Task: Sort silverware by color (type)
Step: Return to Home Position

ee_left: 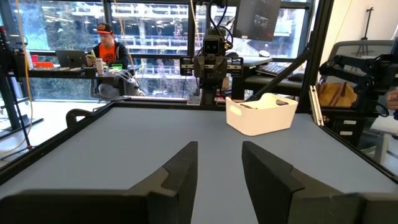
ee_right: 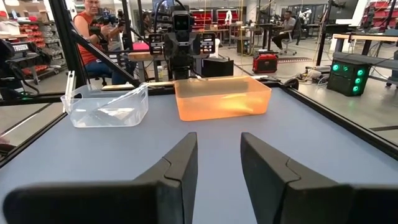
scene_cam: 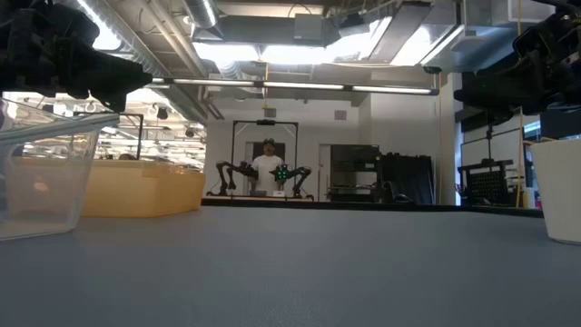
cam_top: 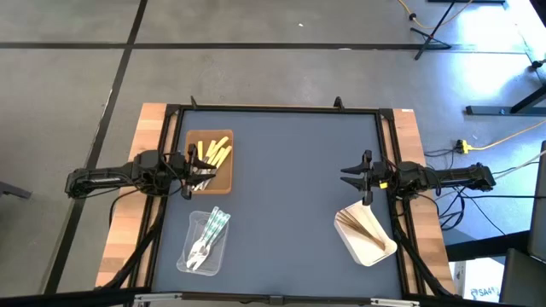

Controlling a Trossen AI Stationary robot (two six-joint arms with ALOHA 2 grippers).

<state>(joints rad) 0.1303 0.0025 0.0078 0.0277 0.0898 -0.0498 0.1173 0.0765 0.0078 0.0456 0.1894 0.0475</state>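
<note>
High view, big to small: grey bench (cam_top: 290, 188) carries three trays. Yellow silverware (cam_top: 215, 153) sits in the brown tray (cam_top: 223, 181), greenish silverware (cam_top: 207, 234) in the clear tray (cam_top: 189, 223), wooden silverware (cam_top: 360, 226) in the white tray (cam_top: 388, 247). Left hand (cam_top: 189, 173) and right hand (cam_top: 348, 176) are both released, holding nothing.

Yellow pcs (cam_top: 215, 154): brown tray (cam_top: 223, 182); greenish pcs (cam_top: 209, 234): clear tray (cam_top: 182, 259); wooden pcs (cam_top: 362, 227): white tray (cam_top: 382, 250).
</note>
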